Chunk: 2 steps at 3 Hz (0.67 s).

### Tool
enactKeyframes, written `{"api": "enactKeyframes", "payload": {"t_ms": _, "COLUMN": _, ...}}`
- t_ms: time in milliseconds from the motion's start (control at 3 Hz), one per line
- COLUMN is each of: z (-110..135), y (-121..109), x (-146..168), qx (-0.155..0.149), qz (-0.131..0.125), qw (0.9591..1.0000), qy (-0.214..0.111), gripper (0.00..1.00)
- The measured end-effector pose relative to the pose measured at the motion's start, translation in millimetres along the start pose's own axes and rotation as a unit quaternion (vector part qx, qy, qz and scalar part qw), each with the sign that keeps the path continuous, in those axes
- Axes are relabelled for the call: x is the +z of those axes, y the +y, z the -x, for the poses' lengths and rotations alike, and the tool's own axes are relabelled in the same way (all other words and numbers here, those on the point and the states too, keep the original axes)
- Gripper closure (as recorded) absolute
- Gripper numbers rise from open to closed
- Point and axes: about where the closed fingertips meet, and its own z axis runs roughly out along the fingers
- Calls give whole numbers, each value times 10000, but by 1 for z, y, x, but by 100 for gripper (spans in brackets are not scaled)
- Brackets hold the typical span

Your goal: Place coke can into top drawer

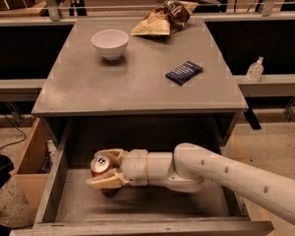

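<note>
The coke can [101,165], red with a silver top, stands upright inside the open top drawer [137,208], on the left part of its grey floor. My gripper [105,168] reaches in from the right on a white arm [226,176]. Its tan fingers [107,182] sit on either side of the can, opening around it. The can's base looks to rest on or just above the drawer floor.
On the cabinet top [137,77] are a white bowl [110,43], a chip bag [162,19] and a dark blue packet [184,72]. A tan wooden box [32,161] stands left of the drawer. A small bottle [254,69] is at the right.
</note>
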Motion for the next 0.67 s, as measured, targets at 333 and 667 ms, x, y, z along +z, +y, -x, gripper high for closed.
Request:
{"api": "enactKeyframes", "payload": {"t_ms": 333, "z": 0, "y": 1, "x": 1, "qx": -3, "qz": 15, "qw": 10000, "qy": -2, "gripper": 0}}
{"api": "enactKeyframes", "payload": {"t_ms": 667, "z": 1, "y": 1, "x": 1, "qx": -3, "qz": 16, "qw": 10000, "qy": -2, "gripper": 0}}
